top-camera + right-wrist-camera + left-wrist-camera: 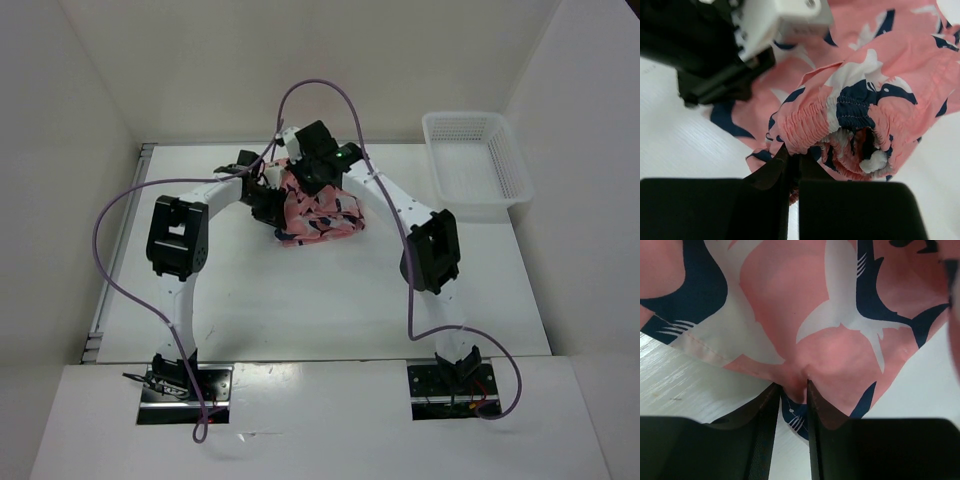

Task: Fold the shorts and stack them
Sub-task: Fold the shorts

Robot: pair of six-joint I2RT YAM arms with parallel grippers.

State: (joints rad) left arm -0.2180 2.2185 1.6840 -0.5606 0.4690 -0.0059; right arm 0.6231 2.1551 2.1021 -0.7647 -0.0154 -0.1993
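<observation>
Though half covered from above by both wrists, lies bunched on the far middle of the table (300, 300): one pair of shorts (320, 218), outline hard to make out. At left, left gripper (792, 386): clamps a small fold of the printed cloth between two fingers, their bases cut off by the frame edge. Next over, right gripper (793, 161): pinches the gathered waistband edge, jaws nearly together, tips sunk in cloth. Far right, well apart: one white mesh basket (468, 160). Two purple cables (100, 230).
</observation>
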